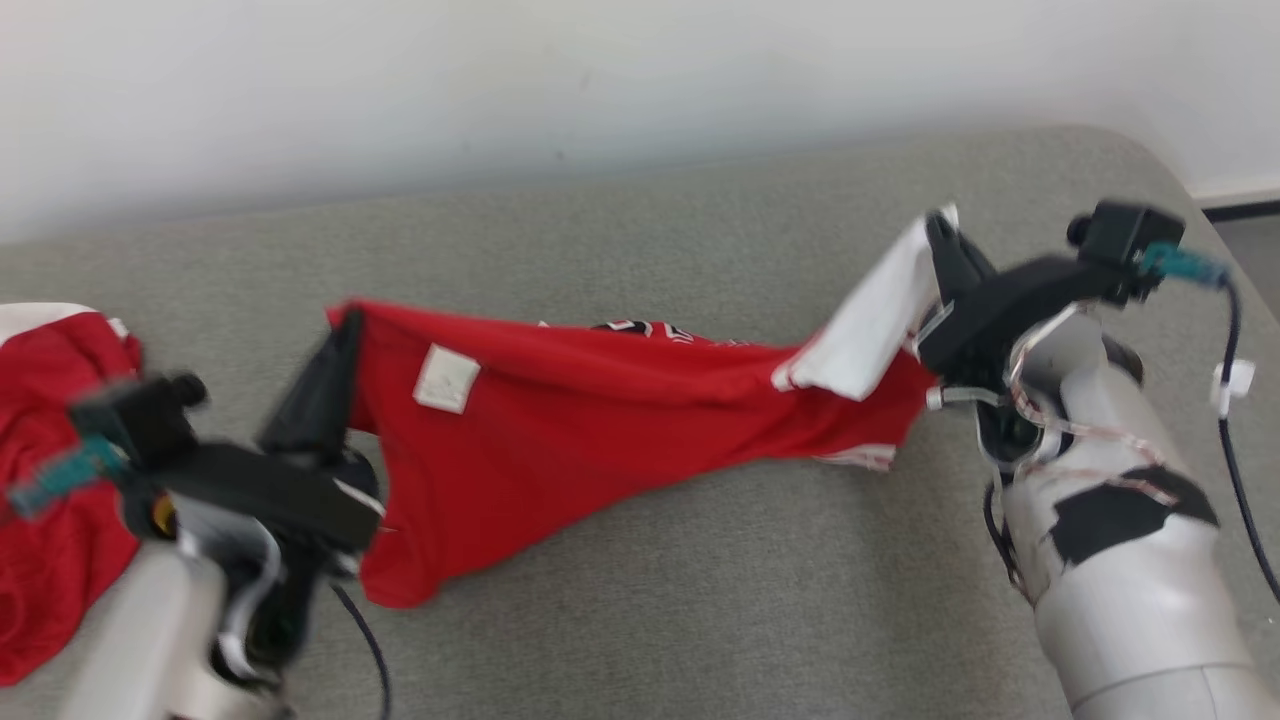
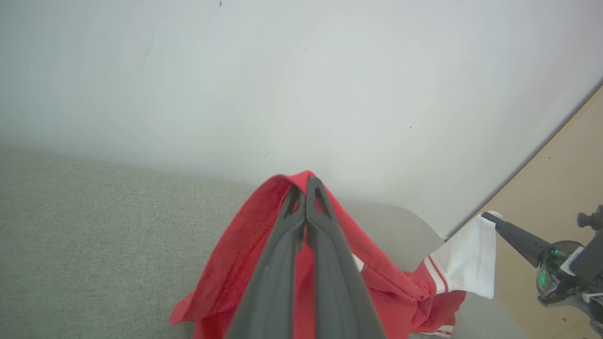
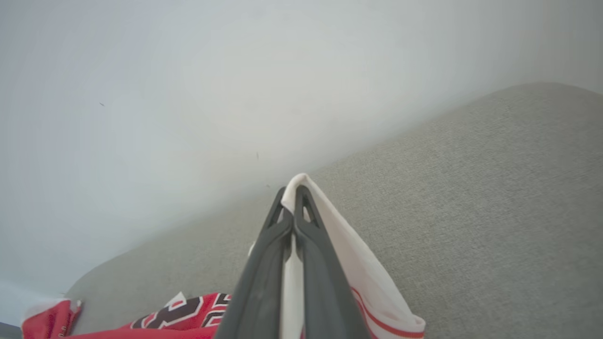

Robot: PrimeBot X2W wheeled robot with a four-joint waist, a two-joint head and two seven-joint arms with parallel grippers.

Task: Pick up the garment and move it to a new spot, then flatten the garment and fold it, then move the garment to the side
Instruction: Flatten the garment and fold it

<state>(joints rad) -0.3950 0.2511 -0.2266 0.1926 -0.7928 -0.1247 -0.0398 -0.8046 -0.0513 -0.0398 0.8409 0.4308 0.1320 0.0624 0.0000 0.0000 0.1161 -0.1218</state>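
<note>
The red sports jersey with white sleeve trim [image 1: 560,430] hangs stretched between both arms over the grey woven upholstered surface [image 1: 700,600]. It runs from 9 o'clock to 2 o'clock in the head view. Its lower fold sags to about 7 o'clock and seems to rest on the fabric there.

The left gripper [image 1: 345,330] has its fingers pressed together on a red corner, and the left wrist view shows the cloth draped over both closed fingertips [image 2: 306,188]. The right gripper [image 1: 940,235] is likewise clamped on the white panel, which wraps its tips in the right wrist view [image 3: 294,193].

The step in hand looks like carrying and spreading. To do it well, the two grips should be kept level and well apart so the span stays taut. The sagging hem should touch down first, and the held edge should then be drawn away from it so the body lays out flat without bunching. The small white square label [image 1: 445,378] faces up, so the jersey may be inside out or back-side up.

The plain white wall [image 1: 500,80] closes off 12 o'clock. The surface's rounded corner lies just beyond the right gripper at 2 o'clock, so there is little slack there. A second crumpled red cloth [image 1: 50,470] occupies 9 o'clock. The widest bare stretch lies from 4 to 6 o'clock.
</note>
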